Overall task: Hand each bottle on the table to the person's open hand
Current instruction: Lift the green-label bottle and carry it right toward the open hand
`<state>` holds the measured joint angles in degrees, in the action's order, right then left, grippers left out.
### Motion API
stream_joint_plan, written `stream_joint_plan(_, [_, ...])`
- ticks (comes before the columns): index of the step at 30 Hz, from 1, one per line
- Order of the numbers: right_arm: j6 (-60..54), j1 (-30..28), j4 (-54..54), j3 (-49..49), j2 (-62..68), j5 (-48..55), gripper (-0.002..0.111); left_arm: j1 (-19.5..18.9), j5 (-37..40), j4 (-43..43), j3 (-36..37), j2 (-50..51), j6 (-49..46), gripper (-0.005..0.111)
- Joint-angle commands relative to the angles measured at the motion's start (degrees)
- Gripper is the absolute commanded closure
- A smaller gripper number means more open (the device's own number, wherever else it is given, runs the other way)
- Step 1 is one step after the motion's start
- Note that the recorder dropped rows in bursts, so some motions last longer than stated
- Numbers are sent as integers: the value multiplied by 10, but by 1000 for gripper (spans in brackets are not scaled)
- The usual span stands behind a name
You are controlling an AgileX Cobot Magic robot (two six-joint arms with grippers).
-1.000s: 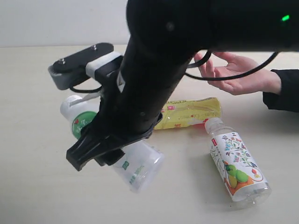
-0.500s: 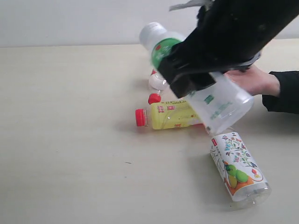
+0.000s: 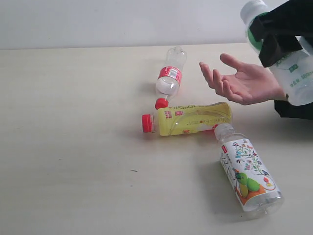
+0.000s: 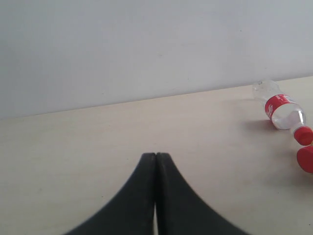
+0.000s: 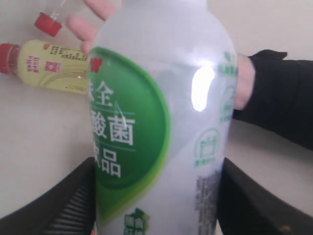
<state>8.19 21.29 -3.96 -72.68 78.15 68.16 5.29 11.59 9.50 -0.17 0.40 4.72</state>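
The right fingers (image 3: 281,35) are spread wide around the green-label bottle (image 3: 295,73), pinching its body from both sides. They hold it tilted above the counter (image 3: 73,147), white cap uppermost, against the right edge of the exterior view. The person's open hand (image 3: 244,83) lies palm up just beside and below these fingers. Whether the bottle touches the palm cannot be told. In the right wrist view the bottle (image 5: 161,122) fills the gap between the two dark fingers (image 5: 68,205).

Lower down and further from the right fingers, past the hand, three bottles lie on their sides. The yellow bottle (image 3: 193,119) points its red cap away from the fingers. The small red-label bottle (image 3: 168,78) lies beyond it, its cap just beside the yellow one's shoulder. The floral-label bottle (image 3: 247,171) lies nearer the camera, its cap against the yellow bottle's base.

The left fingers (image 4: 146,176) are pressed together with nothing between them, over open counter. Ahead of them the counter runs to its far edge at a pale wall (image 4: 146,49), and the small bottle lies well off to one side, near that edge. A wide open stretch of counter spreads left of the bottles.
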Motion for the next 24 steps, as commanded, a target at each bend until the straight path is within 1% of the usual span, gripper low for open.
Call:
stream_joint_plan(1, [-50, -56, 40, -2, 33, -8, 108, -2, -5, 2, 2, -4, -2, 107])
stream_joint_plan(3, [-62, -68, 68, -2, 62, -21, 108, -2, -5, 2, 2, -4, -2, 107])
stream_joint_plan(7, [-62, -68, 71, -3, 126, -79, 108, -2, -5, 2, 2, -4, -2, 107])
stream_joint_plan(10, [-70, -68, 71, -4, 160, -81, 108, -2, -5, 2, 2, -4, -2, 107])
stream_joint_plan(13, [-79, -68, 70, -6, 186, -107, 108, -2, -5, 2, 2, -4, -2, 107])
stream_joint_plan(18, [-82, -68, 87, -58, 201, -107, 108, -2, -5, 2, 2, -4, -2, 107])
stream_joint_plan(24, [-82, -68, 93, -72, 225, -97, 108, -2, -5, 2, 2, -4, -2, 107])
